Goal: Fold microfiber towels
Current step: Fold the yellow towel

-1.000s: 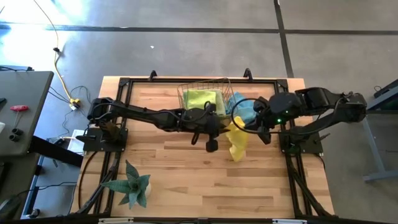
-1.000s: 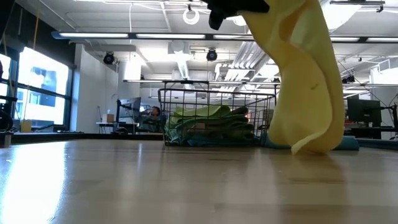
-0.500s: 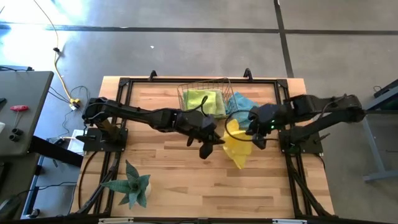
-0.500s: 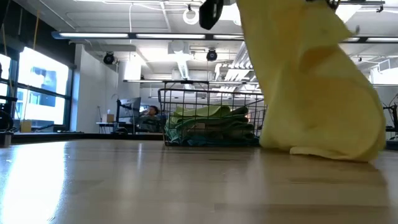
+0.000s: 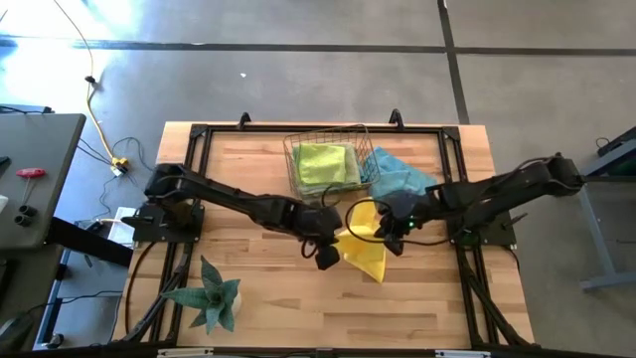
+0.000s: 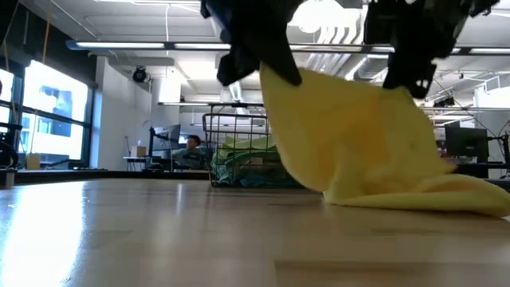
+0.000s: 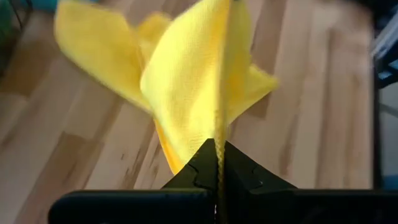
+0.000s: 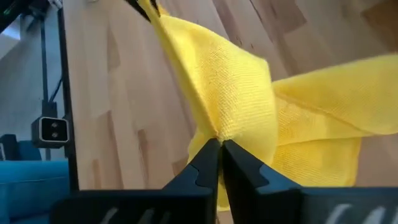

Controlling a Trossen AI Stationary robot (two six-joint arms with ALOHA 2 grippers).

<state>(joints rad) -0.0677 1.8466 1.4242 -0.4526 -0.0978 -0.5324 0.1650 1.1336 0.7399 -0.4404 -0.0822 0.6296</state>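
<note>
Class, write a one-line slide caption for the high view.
Both grippers, left and right, pinch a yellow microfiber towel over the wooden table, near a wire basket.

You have a copper wire basket [image 5: 328, 159] at the far middle of the wooden table [image 5: 258, 288], and a spiky green plant [image 5: 211, 295] near its left front corner. A yellow cable [image 5: 94, 94] trails across the floor far left.
</note>
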